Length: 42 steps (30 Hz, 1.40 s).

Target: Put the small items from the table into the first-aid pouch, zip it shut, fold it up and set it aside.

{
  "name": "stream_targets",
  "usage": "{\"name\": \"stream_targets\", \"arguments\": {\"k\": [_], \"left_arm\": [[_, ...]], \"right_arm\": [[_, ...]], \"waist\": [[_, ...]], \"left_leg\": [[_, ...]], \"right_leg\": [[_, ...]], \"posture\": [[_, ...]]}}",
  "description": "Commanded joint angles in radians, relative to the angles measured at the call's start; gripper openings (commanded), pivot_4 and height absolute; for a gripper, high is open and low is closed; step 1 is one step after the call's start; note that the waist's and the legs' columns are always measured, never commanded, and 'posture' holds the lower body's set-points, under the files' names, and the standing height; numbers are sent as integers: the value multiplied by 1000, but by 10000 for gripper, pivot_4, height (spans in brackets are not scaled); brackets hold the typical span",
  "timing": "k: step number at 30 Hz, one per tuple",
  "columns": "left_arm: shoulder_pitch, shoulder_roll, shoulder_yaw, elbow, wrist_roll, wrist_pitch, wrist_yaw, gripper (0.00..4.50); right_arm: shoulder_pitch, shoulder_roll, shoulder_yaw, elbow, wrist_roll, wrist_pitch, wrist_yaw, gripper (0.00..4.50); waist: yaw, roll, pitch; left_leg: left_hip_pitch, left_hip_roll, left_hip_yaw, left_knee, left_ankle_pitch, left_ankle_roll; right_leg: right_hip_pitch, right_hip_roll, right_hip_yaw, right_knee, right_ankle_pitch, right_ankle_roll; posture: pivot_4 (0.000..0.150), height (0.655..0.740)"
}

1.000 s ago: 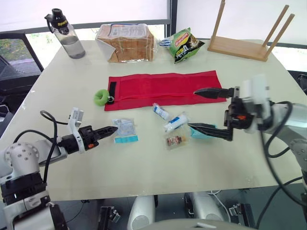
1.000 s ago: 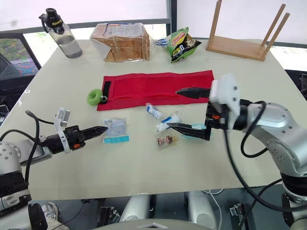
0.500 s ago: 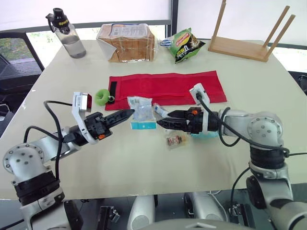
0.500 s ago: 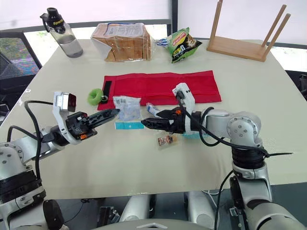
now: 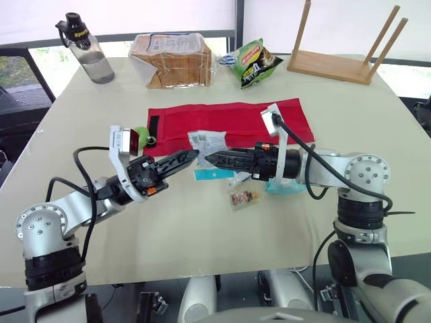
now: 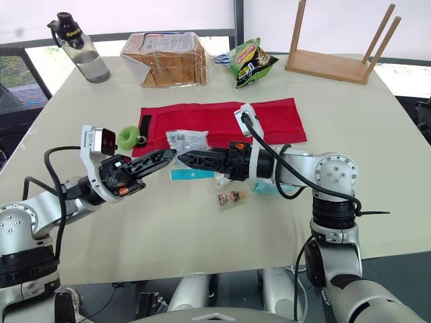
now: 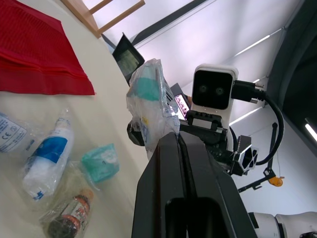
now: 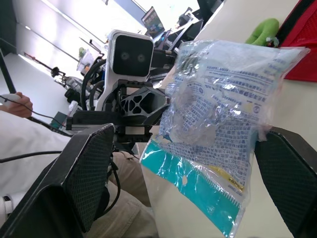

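Observation:
A clear packet with a teal strip (image 5: 207,147) hangs above the table in front of the open red pouch (image 5: 232,120). My left gripper (image 5: 191,155) is shut on the packet (image 7: 148,101), pinching its left edge. From the other side my right gripper (image 5: 211,159) reaches in, open, with its fingers (image 8: 86,168) spread on either side of the packet (image 8: 223,119). Below on the table lie a small brown bottle (image 5: 244,197), a blue-and-white tube (image 7: 47,158) and a teal item (image 5: 283,186).
A green loop (image 6: 126,138) sits at the pouch's left end. Along the far edge stand a water bottle (image 5: 84,47), a bag of bread (image 5: 175,59), a green snack bag (image 5: 259,62) and a wooden rack (image 5: 337,47). A person's hand (image 8: 17,106) shows behind the table.
My left gripper has carried the packet up and to the right, in front of the pouch. My right gripper has swung left from the table items to the packet.

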Motion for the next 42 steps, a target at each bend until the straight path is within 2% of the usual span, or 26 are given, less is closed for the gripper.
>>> {"name": "stream_targets", "arguments": {"k": [1, 2, 3, 10, 11, 25, 30, 32, 33, 34, 35, 42], "left_arm": [[23, 26, -14, -54, -44, -43, -1, 206], [32, 31, -17, -59, -44, -50, -3, 0], [41, 36, -21, -63, -43, -58, -5, 0], [79, 53, -56, -108, 10, -102, -26, 0], [79, 53, -62, -114, 15, -110, -26, 0], [51, 55, -106, -156, 109, -174, -44, 0], [39, 55, -114, -166, 97, -186, -32, 0], [41, 57, -113, -170, 95, -187, -30, 0], [42, 58, -113, -171, 95, -187, -31, 0], [44, 60, -112, -172, 95, -189, -30, 0], [46, 61, -113, -173, 94, -192, -29, 0], [56, 66, -118, -180, 92, -201, -28, 0]], "right_arm": [[3, -7, 0, -7, 74, -22, -28, 45000], [4, -12, 0, -4, 86, -26, -37, 39826], [4, -17, 0, -2, 98, -31, -46, 36727], [17, -66, 29, -4, 173, -69, -109, 1000], [19, -75, 37, -7, 178, -73, -117, 264], [61, -168, 85, -1, 253, -160, -184, 264], [65, -201, 112, -36, 218, -179, -135, 264], [67, -212, 122, -43, 232, -184, -137, 8458], [70, -215, 127, -41, 236, -187, -152, 9429], [76, -213, 131, -35, 258, -193, -167, 16152], [79, -213, 133, -30, 277, -197, -173, 19166], [78, -226, 152, -23, 294, -223, -213, 19166]], "waist": [[0, 0, 0], [0, 0, 0], [0, 0, 0], [-1, 1, 0], [-1, 1, 0], [0, 1, 1], [-1, 1, 1], [0, 1, 1], [0, 1, 1], [0, 1, 1], [0, 1, 1], [-1, 1, 1]], "left_leg": [[0, 0, 0, 0, 0, 0], [0, 0, 0, 0, 0, 0], [0, 0, 0, 0, 0, 0], [0, 0, 1, -1, 0, 0], [0, 0, 1, -1, 0, 0], [-2, 0, 1, -4, 0, 0], [-2, 0, 1, -4, 0, 0], [-2, 0, 1, -4, 0, 0], [-2, 0, 1, -4, 0, 0], [-2, 0, 1, -4, 0, 0], [-2, 0, 1, -4, 0, 0], [-2, 1, 1, -4, 0, 0]], "right_leg": [[0, 0, 0, 0, 0, 0], [0, 0, 0, 0, 0, 0], [0, 0, 0, 0, 0, 0], [0, 0, 1, -2, 0, 0], [0, 0, 1, -2, 0, 0], [0, 0, 1, -9, 0, 0], [0, 0, 1, -10, 0, 0], [0, 0, 1, -10, 0, 0], [0, 0, 0, -10, 0, 0], [0, 0, 1, -10, 0, 0], [0, 0, 1, -10, 0, 0], [0, 0, 1, -10, 0, 1]], "posture": [[1500, 7400], [1500, 7400], [1500, 7400], [1500, 7400], [1500, 7400], [1500, 7400], [1500, 7400], [1500, 7400], [1500, 7400], [1500, 7400], [1500, 7400], [1500, 7400]]}}
